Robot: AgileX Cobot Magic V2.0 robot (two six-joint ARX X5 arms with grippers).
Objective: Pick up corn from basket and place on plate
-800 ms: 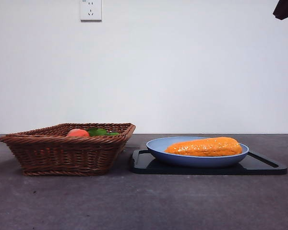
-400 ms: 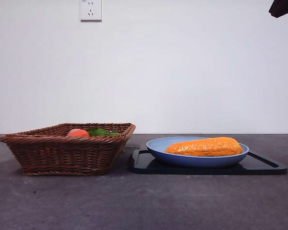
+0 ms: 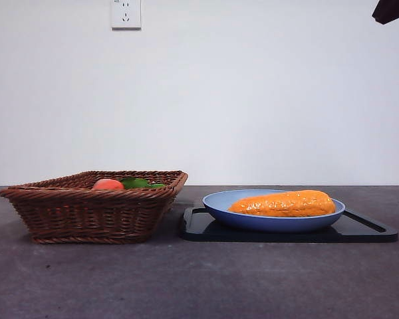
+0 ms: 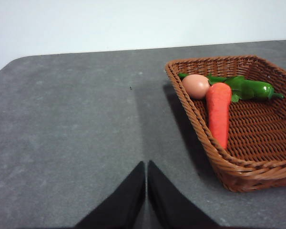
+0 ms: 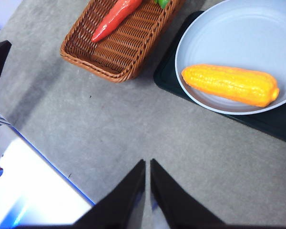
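The orange-yellow corn [image 3: 283,203] [image 5: 230,84] lies lengthwise in the light-blue plate [image 3: 216,201] [image 5: 238,33], which rests on a black tray [image 3: 366,230]. The brown wicker basket [image 3: 86,216] [image 4: 238,167] [image 5: 119,52] stands left of the plate. My right gripper [image 5: 147,164] hangs high above the table in front of plate and basket, jaws shut, holding nothing; only a dark tip [image 3: 390,10] of an arm shows at the front view's top right corner. My left gripper [image 4: 146,167] is shut and empty over bare table beside the basket.
Inside the basket lie a carrot [image 4: 219,112] [image 5: 115,18], a round peach-coloured fruit [image 4: 196,86] [image 3: 108,185] and a green vegetable [image 4: 245,88] [image 3: 135,182]. A white and blue table edge [image 5: 28,191] shows below the right gripper. A wall socket [image 3: 126,13] sits high on the back wall.
The dark arm tip at the front view's top right corner has shifted slightly up and left. Corn, plate and basket have not moved.
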